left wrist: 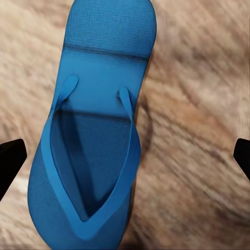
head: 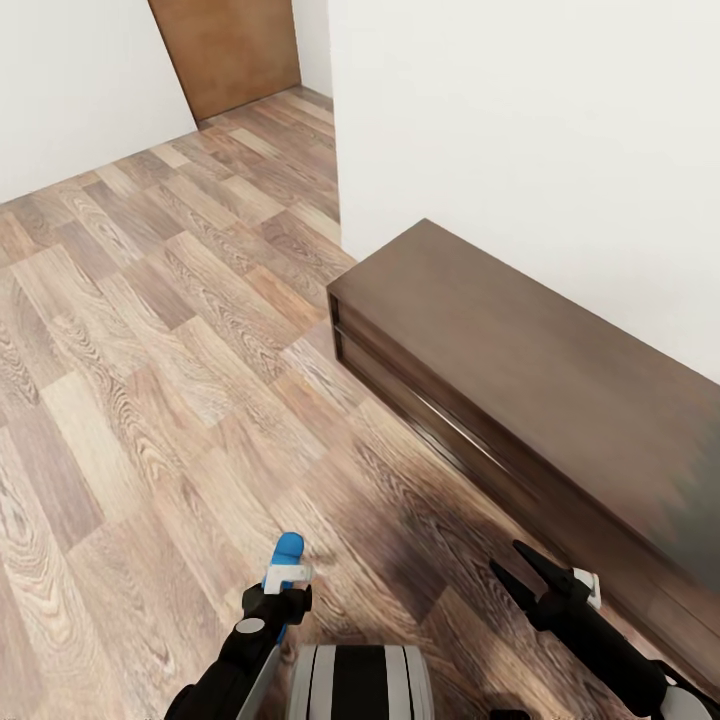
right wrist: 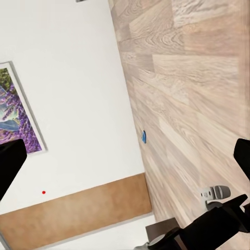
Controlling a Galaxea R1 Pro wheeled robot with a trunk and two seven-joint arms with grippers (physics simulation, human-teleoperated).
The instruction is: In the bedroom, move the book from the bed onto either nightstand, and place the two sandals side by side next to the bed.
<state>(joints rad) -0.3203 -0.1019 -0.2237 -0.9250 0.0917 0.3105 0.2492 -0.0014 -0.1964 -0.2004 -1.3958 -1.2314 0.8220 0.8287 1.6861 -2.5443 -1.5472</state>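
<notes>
One bright blue sandal (left wrist: 94, 130) lies strap-up on the plank floor. In the head view only its end (head: 288, 548) pokes out past my left gripper (head: 283, 582). That gripper (left wrist: 125, 159) points down over the sandal and is open, with a dark fingertip on either side and clear of it. My right gripper (head: 515, 568) hangs open and holds nothing, near the front of a long cabinet. In the right wrist view a tiny blue object (right wrist: 144, 137) lies where floor meets wall; it is too small to identify. The book, the bed and the nightstand are out of view.
A long, low dark brown cabinet (head: 520, 380) runs along the white wall at the right. Open plank floor (head: 150, 350) stretches left and ahead to a tan wood panel (head: 230, 50). A framed picture of purple flowers (right wrist: 15, 114) hangs on a wall.
</notes>
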